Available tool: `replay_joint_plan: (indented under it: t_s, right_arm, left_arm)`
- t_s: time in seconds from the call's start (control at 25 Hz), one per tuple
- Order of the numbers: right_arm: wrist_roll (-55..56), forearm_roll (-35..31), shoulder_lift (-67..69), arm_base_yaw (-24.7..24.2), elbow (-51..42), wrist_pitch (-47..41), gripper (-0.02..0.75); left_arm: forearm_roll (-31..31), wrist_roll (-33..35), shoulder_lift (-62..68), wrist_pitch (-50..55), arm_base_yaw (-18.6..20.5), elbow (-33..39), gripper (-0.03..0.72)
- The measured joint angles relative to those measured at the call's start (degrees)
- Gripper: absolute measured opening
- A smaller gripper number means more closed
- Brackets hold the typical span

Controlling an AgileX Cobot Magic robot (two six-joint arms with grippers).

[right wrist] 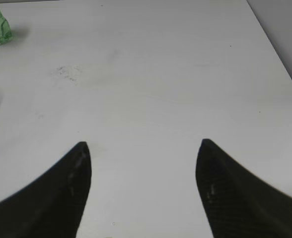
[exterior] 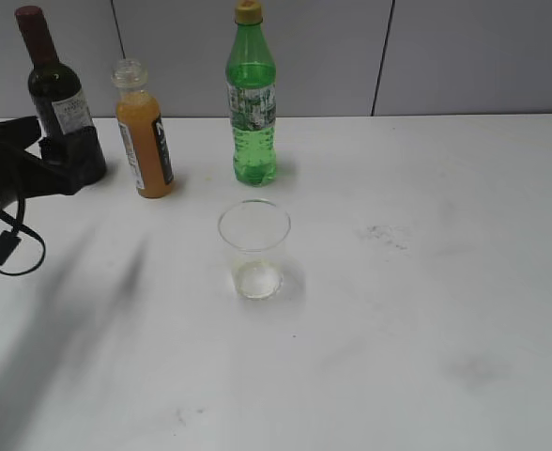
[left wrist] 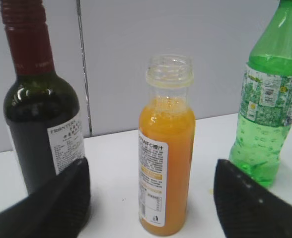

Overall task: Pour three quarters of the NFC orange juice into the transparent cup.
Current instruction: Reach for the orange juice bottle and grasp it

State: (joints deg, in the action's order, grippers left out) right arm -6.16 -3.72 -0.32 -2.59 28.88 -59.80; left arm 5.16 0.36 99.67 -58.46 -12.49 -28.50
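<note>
Because the NFC orange juice (left wrist: 166,148) is nearly full and has no cap on its wide clear neck, I judge it fairly heavy for its size and ready to spill if I tip it early. Its thin plastic wall will likely give under a hard squeeze and push liquid up, and the glossy label may be slippery. I would take it around the middle of the body, on the label, below the shoulder and well under the open neck.

It stands upright on the white table (exterior: 445,282), ahead of the spread fingers of my left gripper (left wrist: 151,198), which is released and touches nothing. Just to one side of the juice stands the dark wine bottle (left wrist: 39,124), close to my left finger; on the other side, a little further off, the green bottle (left wrist: 267,99).

In front of the juice, toward the table's middle, stands the transparent cup (exterior: 254,249), upright, apart from all three bottles and seemingly empty. It looks very light and thin, so a nudge from the bottle's lip could knock it over.

My right gripper (right wrist: 143,163) hangs released over bare table, well apart from the juice.

Count: one juice bottle, one cup, one wine bottle, one green bottle, two grippers.
</note>
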Motion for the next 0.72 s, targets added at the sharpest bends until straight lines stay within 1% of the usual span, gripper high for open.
replay_joint_plan:
  t_s: [0.08,0.16,0.28,0.4,0.52,0.72]
  right_arm:
    - [0.0,0.0,0.0,0.0,0.0,0.0,0.51]
    - [0.0,0.0,0.0,0.0,0.0,0.0,0.51]
    - [0.0,0.0,0.0,0.0,0.0,0.0,0.51]
    - [0.0,0.0,0.0,0.0,0.0,0.0,0.51]
    - [0.0,0.0,0.0,0.0,0.0,0.0,0.51]
    - [0.0,0.0,0.0,0.0,0.0,0.0,0.51]
  left_arm:
    - [0.6,0.0,4.5,-6.5,0.0,-0.1,0.594]
    - [1.4,0.0,7.9,-9.2,0.0,-0.2,0.596]
    - [2.7,0.0,12.2,-10.1,0.0,-1.3,0.596]
    - [3.9,0.0,15.6,-10.4,0.0,-4.1,0.596]
    - [5.7,0.0,18.8,-10.6,0.0,-8.0,0.596]
    - [6.8,-0.4,24.1,-10.6,0.0,-15.1,0.596]
